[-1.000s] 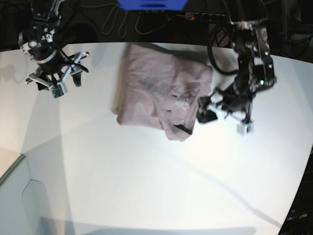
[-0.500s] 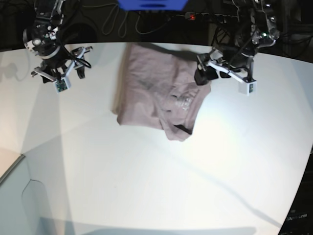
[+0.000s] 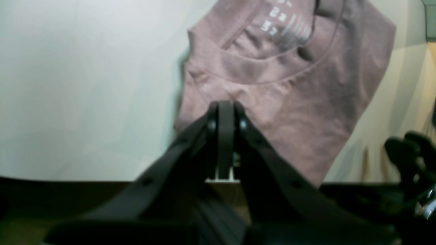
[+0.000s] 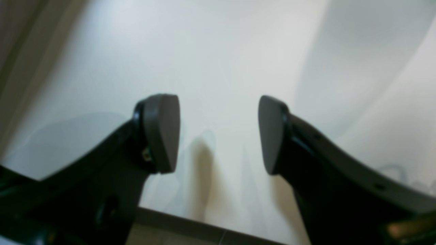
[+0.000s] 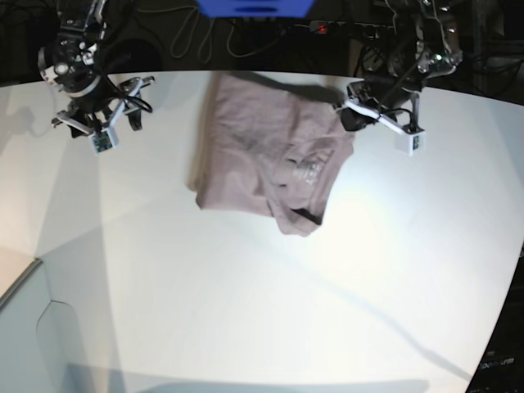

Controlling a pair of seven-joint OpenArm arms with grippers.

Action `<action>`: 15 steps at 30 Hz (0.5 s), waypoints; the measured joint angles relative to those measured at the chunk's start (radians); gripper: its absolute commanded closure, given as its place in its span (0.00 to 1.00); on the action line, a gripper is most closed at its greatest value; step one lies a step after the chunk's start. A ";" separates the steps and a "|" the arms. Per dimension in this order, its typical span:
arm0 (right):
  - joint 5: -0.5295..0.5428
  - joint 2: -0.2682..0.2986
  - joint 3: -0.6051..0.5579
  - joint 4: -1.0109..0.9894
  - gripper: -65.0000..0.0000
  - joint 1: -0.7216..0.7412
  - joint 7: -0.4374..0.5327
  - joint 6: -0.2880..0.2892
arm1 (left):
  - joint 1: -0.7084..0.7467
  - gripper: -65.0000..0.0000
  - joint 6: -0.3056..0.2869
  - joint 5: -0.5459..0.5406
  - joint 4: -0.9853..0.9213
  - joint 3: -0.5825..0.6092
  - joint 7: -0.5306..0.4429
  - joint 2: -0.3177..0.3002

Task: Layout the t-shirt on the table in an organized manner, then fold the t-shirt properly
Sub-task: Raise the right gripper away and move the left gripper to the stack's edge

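T-shirt (image 5: 266, 151) lies folded and rumpled at the table's (image 5: 246, 286) far centre, long axis far-to-near, neckline toward near-right. Left gripper (image 3: 224, 112) pinched closed beside it; right gripper (image 4: 218, 134) spread wide over bare table.

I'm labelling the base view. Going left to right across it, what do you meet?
Right end effector → t-shirt → left end effector, all over the white table.
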 measured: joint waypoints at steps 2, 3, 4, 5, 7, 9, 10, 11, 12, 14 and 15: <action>0.000 0.000 0.000 0.000 0.44 0.000 0.001 0.000 | -0.001 1.00 0.087 -0.005 -0.011 -0.020 -0.010 0.023; 0.000 0.000 0.000 0.000 0.44 0.001 0.000 0.000 | 0.000 1.00 0.134 -0.005 -0.021 -0.025 -0.010 0.026; 0.000 0.000 -0.002 0.000 0.44 0.001 0.001 0.000 | -0.002 1.00 0.165 -0.005 -0.036 -0.029 -0.010 0.027; 0.000 0.000 -0.002 0.000 0.44 0.003 0.000 0.000 | -0.003 1.00 0.183 0.004 -0.047 -0.032 -0.010 0.027; 0.000 0.000 -0.002 0.000 0.44 0.006 0.000 0.000 | -0.008 1.00 0.187 0.004 -0.061 -0.034 -0.011 0.027; 0.000 0.000 -0.002 -0.002 0.44 0.014 0.000 0.000 | -0.031 1.00 0.187 0.002 -0.085 -0.034 -0.011 0.031; 0.000 0.000 -0.002 -0.002 0.44 0.017 0.001 0.000 | -0.037 1.00 0.187 0.000 -0.093 -0.034 -0.011 0.032; 0.000 0.000 -0.002 -0.002 0.44 0.017 0.001 0.000 | -0.045 1.00 0.187 0.000 -0.095 -0.034 -0.013 0.037; 0.000 0.000 -0.002 -0.002 0.44 0.019 0.001 0.000 | -0.049 1.00 0.188 0.000 -0.095 -0.033 -0.015 0.047; 0.000 0.000 -0.002 -0.002 0.44 0.018 0.001 0.000 | -0.051 1.00 0.189 0.000 -0.095 -0.032 -0.013 0.054; 0.000 0.000 -0.002 -0.002 0.44 0.016 -0.001 0.000 | -0.051 1.00 0.189 0.000 -0.096 -0.031 -0.012 0.059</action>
